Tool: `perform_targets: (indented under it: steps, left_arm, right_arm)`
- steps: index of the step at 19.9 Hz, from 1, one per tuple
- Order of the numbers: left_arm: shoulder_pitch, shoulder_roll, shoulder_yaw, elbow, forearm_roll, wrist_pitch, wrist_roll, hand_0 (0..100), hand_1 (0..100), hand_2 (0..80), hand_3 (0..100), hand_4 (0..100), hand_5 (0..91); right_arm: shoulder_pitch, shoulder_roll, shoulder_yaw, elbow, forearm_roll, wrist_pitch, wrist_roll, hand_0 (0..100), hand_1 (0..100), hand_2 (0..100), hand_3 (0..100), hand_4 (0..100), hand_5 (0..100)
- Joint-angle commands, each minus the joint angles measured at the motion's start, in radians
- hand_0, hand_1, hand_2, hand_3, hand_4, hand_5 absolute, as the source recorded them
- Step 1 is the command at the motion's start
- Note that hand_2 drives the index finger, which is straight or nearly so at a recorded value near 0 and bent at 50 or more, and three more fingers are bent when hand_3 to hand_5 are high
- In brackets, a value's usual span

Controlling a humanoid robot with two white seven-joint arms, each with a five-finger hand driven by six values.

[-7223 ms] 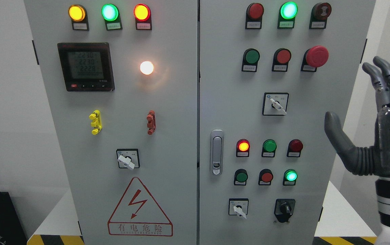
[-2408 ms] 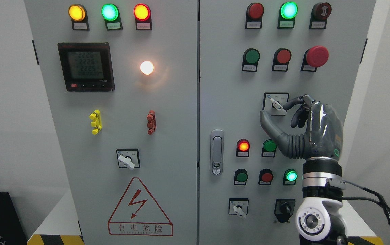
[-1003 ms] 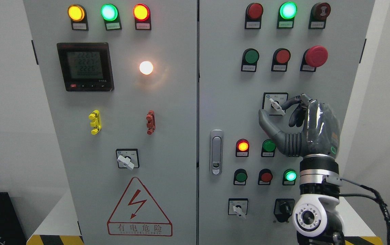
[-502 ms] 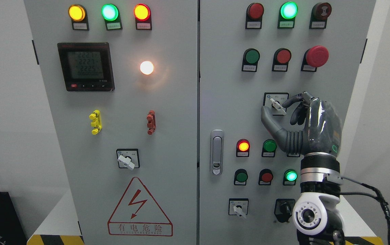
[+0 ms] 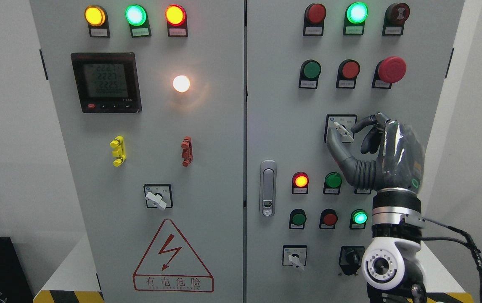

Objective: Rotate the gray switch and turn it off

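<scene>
White walls frame the grey control cabinet point(image 5: 207, 139), which fills most of what I see from the head camera. The gray switch point(image 5: 342, 131) I'm after sits on the cabinet's right door, in its square black-framed plate near the door's middle, below the row with the big red mushroom button point(image 5: 391, 69) and above the lit red lamp point(image 5: 300, 181).

My right hand point(image 5: 375, 151) has closed in over the last half second. The thumb point(image 5: 334, 141), which had been lying just below and left of the lever, has slid up until it presses against the lever's lower left side, and the forefinger point(image 5: 361, 123) is curled in from the upper right. I'd call that a pinch on the switch, though whether the forefinger actually touches the lever I cannot tell from this angle. The other fingers are curled loosely behind.

The lever itself has not turned: it points down and to the right, exactly as it did seconds ago, and the green lamp point(image 5: 356, 12) at the door's top edge is still lit. So I judge the grasp is only now being made and the rotation is still to do. My left arm does not show.
</scene>
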Motion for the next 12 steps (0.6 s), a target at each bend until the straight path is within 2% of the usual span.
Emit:
perform_targets:
  steps: [1, 12]
  left_arm:
    - [-0.009, -0.001, 0.008, -0.025, 0.02, -0.001, -0.001, 12, 39, 0.0, 0, 0, 0.0]
    - [-0.009, -0.001, 0.008, -0.025, 0.02, 0.001, -0.001, 12, 39, 0.0, 0, 0, 0.0]
  right_arm:
    - [0.0, -0.001, 0.003, 0.005, 0.0, 0.009, 0.001, 18, 47, 57, 94, 94, 100]
    - [-0.006, -0.002, 0.003, 0.015, 0.002, 0.012, 0.001, 17, 49, 58, 95, 94, 100]
